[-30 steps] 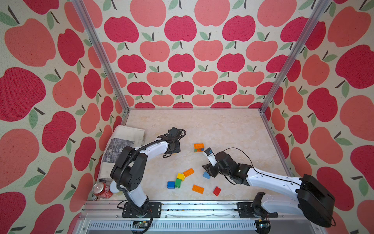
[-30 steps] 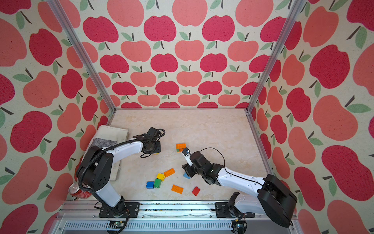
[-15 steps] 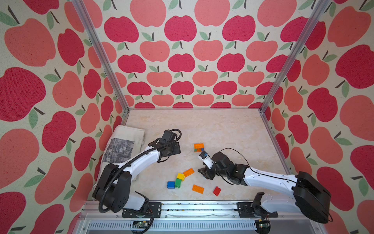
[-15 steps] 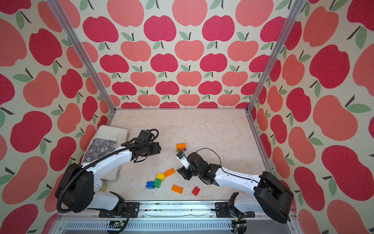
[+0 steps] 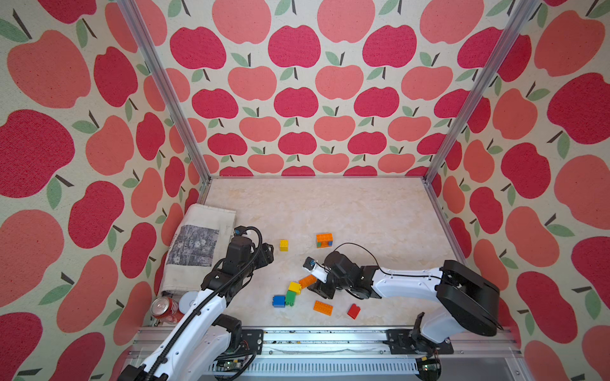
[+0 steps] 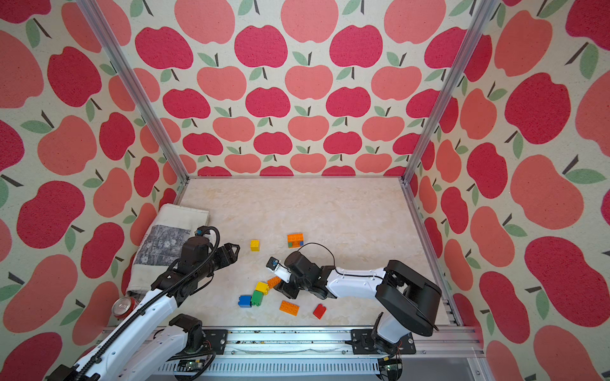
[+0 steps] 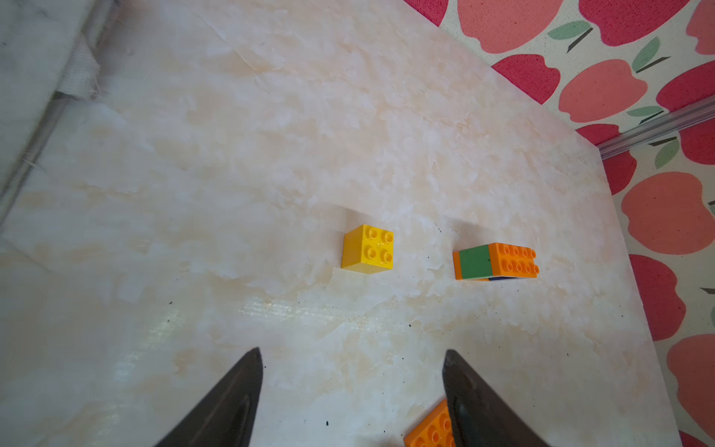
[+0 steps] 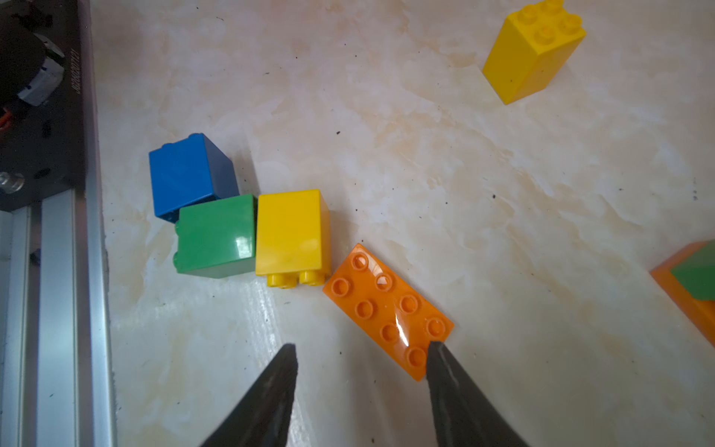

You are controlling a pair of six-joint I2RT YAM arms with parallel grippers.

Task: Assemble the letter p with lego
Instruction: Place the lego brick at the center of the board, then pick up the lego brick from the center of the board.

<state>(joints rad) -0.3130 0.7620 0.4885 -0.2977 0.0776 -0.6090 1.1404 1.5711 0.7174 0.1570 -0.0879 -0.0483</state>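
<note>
Your left gripper (image 7: 352, 356): jaws spread wide, nothing between them, hanging over bare table (image 5: 330, 204) with the upright yellow brick (image 7: 367, 249) ahead of the gap; read it as a free hand lined up toward that brick. Your right gripper (image 8: 361, 348): jaws partly apart, empty, low over the table. One of its fingertips (image 8: 445, 371) overlaps the end of the flat orange brick (image 8: 387, 311) and the other sits over bare surface beside it; you cannot tell from the wrist view whether there is contact. That spread looks suited to straddling the brick's narrow width, so judge this an approach to a grasp, not a hold. Lego, loose: the yellow brick on its side (image 8: 292, 232), studs toward the flat orange brick's corner; the green brick (image 8: 214, 236) flush against it; the blue brick (image 8: 189, 174) touching the green one. A second flat orange brick (image 5: 323, 307) and a red brick (image 5: 353, 311) lie apart from that cluster, nearer the front rail. Lego, joined: the orange-and-green stack (image 5: 324, 240), near the upright yellow brick, probably the start of the letter. Not of the task: a folded cloth (image 5: 198, 244) and a drink can (image 5: 163, 308) by the left wall.
</note>
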